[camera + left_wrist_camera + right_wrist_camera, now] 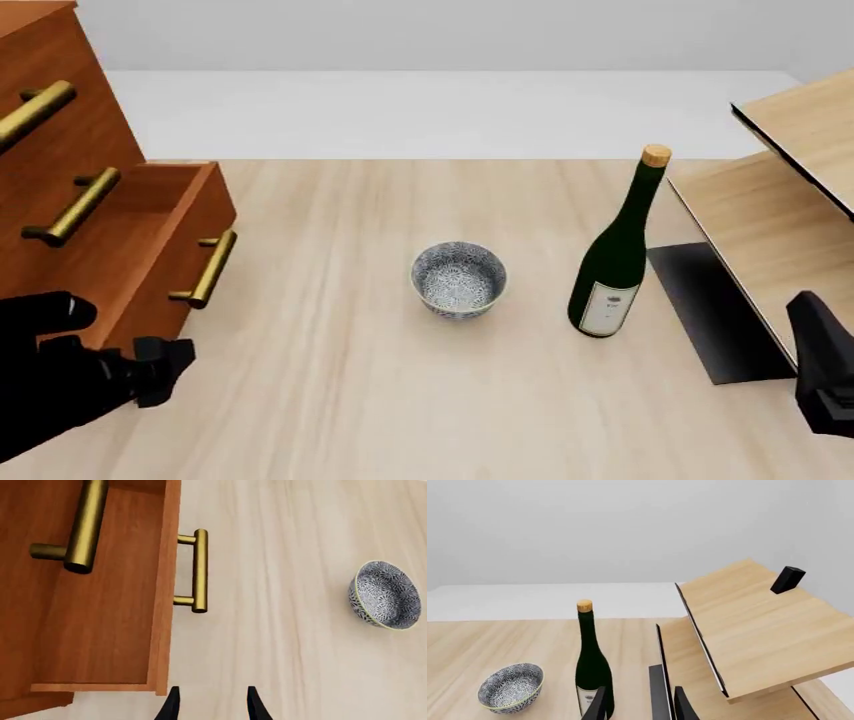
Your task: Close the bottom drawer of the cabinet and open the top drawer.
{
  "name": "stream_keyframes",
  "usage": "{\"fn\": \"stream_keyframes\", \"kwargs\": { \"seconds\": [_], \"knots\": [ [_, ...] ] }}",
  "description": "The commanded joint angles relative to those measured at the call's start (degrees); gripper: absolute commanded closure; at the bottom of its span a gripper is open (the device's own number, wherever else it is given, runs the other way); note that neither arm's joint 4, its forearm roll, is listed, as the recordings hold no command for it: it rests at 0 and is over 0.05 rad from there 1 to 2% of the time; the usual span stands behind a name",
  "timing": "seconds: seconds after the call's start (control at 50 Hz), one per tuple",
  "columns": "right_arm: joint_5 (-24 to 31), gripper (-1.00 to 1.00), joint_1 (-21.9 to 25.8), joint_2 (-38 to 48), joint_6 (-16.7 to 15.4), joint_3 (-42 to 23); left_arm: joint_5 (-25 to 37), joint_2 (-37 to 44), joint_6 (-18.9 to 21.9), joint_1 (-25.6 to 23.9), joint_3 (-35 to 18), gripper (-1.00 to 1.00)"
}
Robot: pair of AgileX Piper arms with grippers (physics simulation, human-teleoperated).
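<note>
We have the cabinet (pixel 60 170) at about nine o'clock on the table (pixel 347 400), and its bottom drawer (pixel 154 250) stands pulled out, the brass handle (pixel 204 268) facing toward three o'clock. The top drawer (pixel 40 95) sits flush and shut above the middle one. Our left gripper (pixel 212 705) hovers low near the drawer's front corner, at roughly seven o'clock in the front view, its fingers (pixel 171 706) spread apart with nothing between them. We judge it waits there because a push on the drawer front toward nine o'clock would slide the box home before we reach up for the top handle (pixel 34 108).

Our right gripper (pixel 639 705) hangs at four o'clock beside the pale shelf (pixel 787 190), also spread and empty, well away from the work. The bowl (pixel 458 278) and the bottle (pixel 617 255) stand mid-table, well apart from the drawer's path.
</note>
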Motion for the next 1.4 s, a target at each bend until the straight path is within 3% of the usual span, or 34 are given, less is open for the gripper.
{"fn": "stream_keyframes", "kwargs": {
  "seconds": [0.02, 0.16, 0.64, 0.78, 1.4],
  "knots": [
    [-0.18, -1.00, -0.09, 0.19, 0.08, 0.01, -4.14, 2.04, 2.83, 4.02, 0.98, -1.00],
    [-0.26, -1.00, -0.13, 0.26, 0.17, -0.01, -6.86, 4.26, 5.68, 7.39, 0.07, -1.00],
    [0.84, -1.00, -0.26, -0.74, 0.32, -0.09, -10.75, 8.21, 9.28, 13.82, -1.71, -1.00],
    [0.77, -1.00, -0.24, -0.69, 0.27, -0.08, -10.47, 6.05, 12.34, 15.23, -1.34, -1.00],
    [0.40, -1.00, -0.23, -0.40, 0.13, -0.01, -15.13, 7.53, 17.11, 22.62, 1.52, -1.00]
  ]
}}
